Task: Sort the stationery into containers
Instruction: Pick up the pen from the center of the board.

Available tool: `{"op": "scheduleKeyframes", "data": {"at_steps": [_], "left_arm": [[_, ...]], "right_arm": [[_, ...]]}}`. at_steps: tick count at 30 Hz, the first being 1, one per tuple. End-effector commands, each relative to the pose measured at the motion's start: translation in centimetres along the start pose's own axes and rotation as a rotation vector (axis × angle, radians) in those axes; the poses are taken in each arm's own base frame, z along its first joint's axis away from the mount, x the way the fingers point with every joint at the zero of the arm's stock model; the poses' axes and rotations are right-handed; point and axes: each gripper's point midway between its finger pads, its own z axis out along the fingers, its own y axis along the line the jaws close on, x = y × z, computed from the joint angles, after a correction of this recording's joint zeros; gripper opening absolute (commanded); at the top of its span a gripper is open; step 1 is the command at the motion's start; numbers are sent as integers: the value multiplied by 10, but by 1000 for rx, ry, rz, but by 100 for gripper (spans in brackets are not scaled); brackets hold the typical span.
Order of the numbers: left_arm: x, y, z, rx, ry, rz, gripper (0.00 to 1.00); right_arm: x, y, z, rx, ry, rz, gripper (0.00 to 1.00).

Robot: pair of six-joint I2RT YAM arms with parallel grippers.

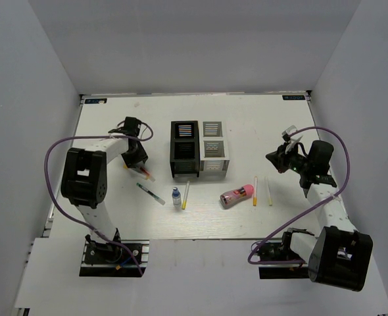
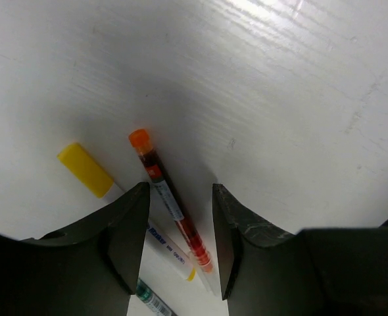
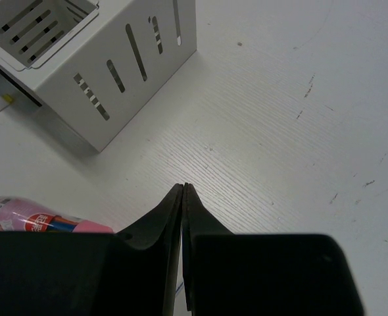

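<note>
My left gripper [image 2: 179, 191] is open, low over the table, with a red pen with an orange cap [image 2: 171, 204] lying between its jaws. A yellow-capped white marker [image 2: 87, 170] lies beside it, and a green pen tip [image 2: 151, 301] shows below. In the top view the left gripper [image 1: 136, 160] is left of the black organiser [image 1: 184, 150], which stands against the white organiser [image 1: 214, 148]. My right gripper [image 3: 183, 187] is shut and empty, above the table right of the white organiser [image 3: 108, 72]. The pink cylinder [image 1: 237, 195] also shows in the right wrist view [image 3: 36, 220].
In front of the organisers lie a green-and-white pen [image 1: 150, 193], a small white bottle with a blue cap [image 1: 176, 197], a yellow pen [image 1: 185, 195], an orange-yellow pen [image 1: 254, 190] and a pale thin pen [image 1: 269, 191]. Grey walls enclose the table on three sides.
</note>
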Motion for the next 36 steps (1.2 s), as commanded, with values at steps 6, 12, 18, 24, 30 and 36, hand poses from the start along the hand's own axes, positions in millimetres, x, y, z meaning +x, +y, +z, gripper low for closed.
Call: {"op": "scheduleKeyframes", "data": {"at_steps": [6,12,18,24,30,36], "left_arm": [[11,14,-5,-83,57,64,54],[35,17,16,-86,152,103,44],[40,11,23,-81,152,120,32],[24,-2,17,-24,91,96,16],[-3,-42,-2,144,18,44,0],[-30,-73,-53,334,-72,33,0]], "right_arm": [[-11,4,-3,-2,-44,-32,8],[-12,5,-5,-2,-52,-38,8],[-10,4,-5,2,-49,-37,8],[-11,7,-6,-6,-48,-38,8],[-11,9,-7,-9,-49,-51,35],[-6,11,-5,-33,-36,-48,61]]}}
